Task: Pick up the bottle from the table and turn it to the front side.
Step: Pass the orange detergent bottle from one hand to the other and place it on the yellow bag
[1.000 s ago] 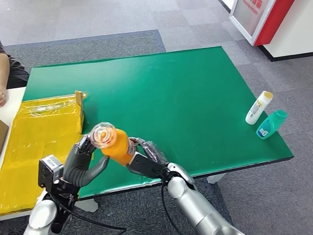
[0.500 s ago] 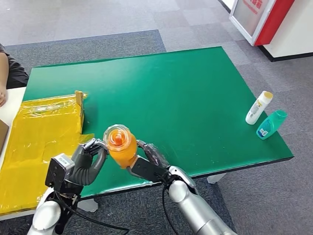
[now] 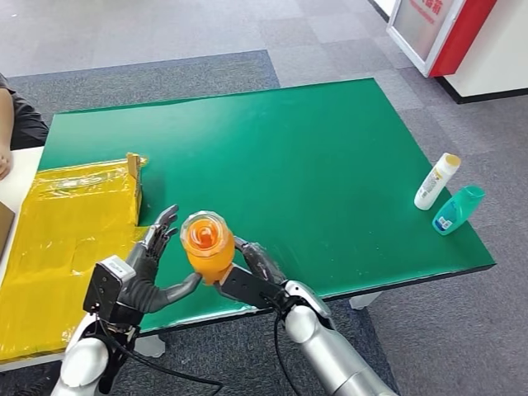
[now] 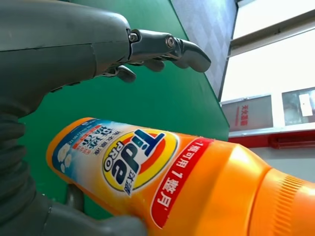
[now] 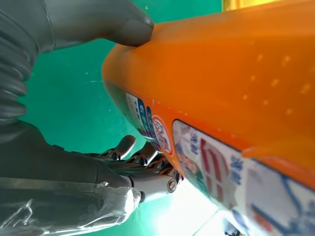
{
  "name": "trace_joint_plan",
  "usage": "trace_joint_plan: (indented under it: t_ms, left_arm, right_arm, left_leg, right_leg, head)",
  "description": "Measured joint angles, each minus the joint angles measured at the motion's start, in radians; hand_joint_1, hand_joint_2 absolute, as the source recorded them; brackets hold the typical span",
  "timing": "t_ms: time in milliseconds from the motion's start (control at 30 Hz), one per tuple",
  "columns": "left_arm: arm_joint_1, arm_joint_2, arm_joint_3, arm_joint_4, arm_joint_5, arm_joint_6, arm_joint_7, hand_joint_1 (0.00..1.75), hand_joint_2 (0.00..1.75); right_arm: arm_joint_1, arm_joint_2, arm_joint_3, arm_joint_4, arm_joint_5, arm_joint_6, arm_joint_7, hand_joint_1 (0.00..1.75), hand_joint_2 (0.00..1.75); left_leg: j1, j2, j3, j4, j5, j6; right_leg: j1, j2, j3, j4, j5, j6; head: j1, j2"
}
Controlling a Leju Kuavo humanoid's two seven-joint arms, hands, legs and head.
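Covering: a green sheet tops the bench (image 3: 299, 157), which stands on grey carpet tiles.
Room: a red-and-white panel (image 3: 436, 29) stands on the floor beyond the bench's far right corner; a person's arm in a dark sleeve (image 3: 13, 124) rests at a white surface on the left edge.
Left side: a yellow plastic-wrapped package (image 3: 59, 239) lies on the bench's left end, just beside the left robot hand.
Right side: a white bottle with a yellow cap (image 3: 437, 181) and a teal bottle (image 3: 459, 208) lie side by side near the bench's right edge, well apart from both hands.
Task thing: the orange Tide detergent bottle (image 3: 206, 246) is held off the bench above its near edge, its top end facing the head camera.
Right robot hand (image 3: 249, 276): grips the bottle from beneath, thumb pressed on the orange body in the right wrist view.
Left robot hand (image 3: 149, 264): fingers spread beside the bottle, thumb reaching toward it.
Left wrist view: shows the front label reading "Tide PRO" with a red band of Chinese characters.
Right wrist view: shows a back label of small print and pictures.
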Motion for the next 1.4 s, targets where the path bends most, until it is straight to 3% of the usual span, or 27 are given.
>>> trace_joint_plan:
  t_ms: [333, 900, 933, 1033, 1067, 1400]
  left_arm:
    - [-0.007, 0.013, -0.003, 0.0, 0.044, -0.067, -0.077, 0.0, 1.75]
    - [-0.02, 0.032, -0.027, 0.006, 0.006, -0.035, -0.055, 0.01, 1.75]
    - [-0.02, 0.032, -0.028, 0.007, 0.003, -0.033, -0.053, 0.1, 1.75]
    - [-0.021, 0.035, -0.033, 0.012, -0.001, -0.033, -0.046, 1.36, 1.75]
    - [-0.021, 0.037, -0.035, 0.013, -0.003, -0.032, -0.044, 1.71, 1.75]
    - [-0.028, 0.045, -0.047, 0.023, -0.012, -0.031, -0.041, 1.75, 1.75]
  right_arm:
    - [-0.024, 0.0, 0.003, 0.023, 0.023, -0.003, 0.002, 1.75, 1.75]
    - [-0.029, 0.005, 0.036, 0.061, 0.058, -0.008, 0.002, 1.75, 1.75]
    - [-0.029, 0.005, 0.041, 0.061, 0.063, -0.009, 0.003, 1.75, 1.75]
    - [-0.029, 0.005, 0.054, 0.061, 0.071, -0.013, 0.007, 1.75, 1.75]
    - [-0.029, 0.005, 0.057, 0.061, 0.072, -0.014, 0.009, 1.75, 1.75]
    - [-0.028, 0.005, 0.07, 0.061, 0.076, -0.018, 0.013, 1.75, 1.75]
  left_leg:
    - [0.0, 0.0, 0.0, 0.0, 0.0, 0.0]
    - [0.0, 0.0, 0.0, 0.0, 0.0, 0.0]
    - [0.0, 0.0, 0.0, 0.0, 0.0, 0.0]
    - [0.0, 0.0, 0.0, 0.0, 0.0, 0.0]
    - [0.0, 0.0, 0.0, 0.0, 0.0, 0.0]
    - [0.0, 0.0, 0.0, 0.0, 0.0, 0.0]
  right_leg:
    - [0.0, 0.0, 0.0, 0.0, 0.0, 0.0]
    - [0.0, 0.0, 0.0, 0.0, 0.0, 0.0]
    - [0.0, 0.0, 0.0, 0.0, 0.0, 0.0]
    - [0.0, 0.0, 0.0, 0.0, 0.0, 0.0]
    - [0.0, 0.0, 0.0, 0.0, 0.0, 0.0]
    - [0.0, 0.0, 0.0, 0.0, 0.0, 0.0]
  head:
    - [0.0, 0.0]
    - [0.0, 0.0]
    - [0.0, 0.0]
    - [0.0, 0.0]
    - [0.0, 0.0]
    - [0.0, 0.0]
